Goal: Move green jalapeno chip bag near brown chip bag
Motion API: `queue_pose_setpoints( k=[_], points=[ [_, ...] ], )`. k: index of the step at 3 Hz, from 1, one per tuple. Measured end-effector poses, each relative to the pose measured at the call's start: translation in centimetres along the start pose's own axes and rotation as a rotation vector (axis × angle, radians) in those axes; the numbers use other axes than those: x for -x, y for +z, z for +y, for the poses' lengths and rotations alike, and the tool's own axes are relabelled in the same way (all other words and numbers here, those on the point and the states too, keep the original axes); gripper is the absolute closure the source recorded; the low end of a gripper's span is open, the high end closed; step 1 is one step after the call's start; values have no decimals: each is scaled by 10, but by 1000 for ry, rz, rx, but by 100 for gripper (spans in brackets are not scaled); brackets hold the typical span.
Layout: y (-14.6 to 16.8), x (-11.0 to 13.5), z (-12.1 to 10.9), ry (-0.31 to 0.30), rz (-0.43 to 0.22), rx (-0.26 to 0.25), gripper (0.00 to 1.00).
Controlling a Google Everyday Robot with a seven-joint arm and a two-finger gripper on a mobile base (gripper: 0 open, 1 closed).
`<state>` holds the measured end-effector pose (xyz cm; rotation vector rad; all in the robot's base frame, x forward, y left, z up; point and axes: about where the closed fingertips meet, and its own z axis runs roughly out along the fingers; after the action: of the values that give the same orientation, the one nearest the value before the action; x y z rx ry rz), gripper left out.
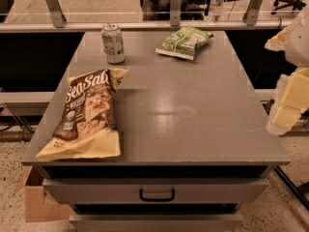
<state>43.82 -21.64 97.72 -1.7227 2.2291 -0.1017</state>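
Observation:
The green jalapeno chip bag lies flat at the far middle-right of the grey table. The brown chip bag, with pale yellow ends and white "Sea Salt" lettering, lies at the front left of the table. The two bags are far apart. My gripper is at the right edge of the view, beyond the table's right side and well off both bags. It holds nothing that I can see.
A green-and-silver drink can stands at the far left, just behind the brown bag. The table has a drawer with a handle at the front. A cardboard box sits on the floor at the lower left. A railing runs behind the table.

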Motion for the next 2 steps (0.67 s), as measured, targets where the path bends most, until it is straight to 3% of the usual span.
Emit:
queue_pose_setpoints(
  k=[1, 2],
  points=[
    [0, 0, 0, 0, 0, 0, 0],
    [7, -12, -42, 61, -93, -64, 0]
  ],
)
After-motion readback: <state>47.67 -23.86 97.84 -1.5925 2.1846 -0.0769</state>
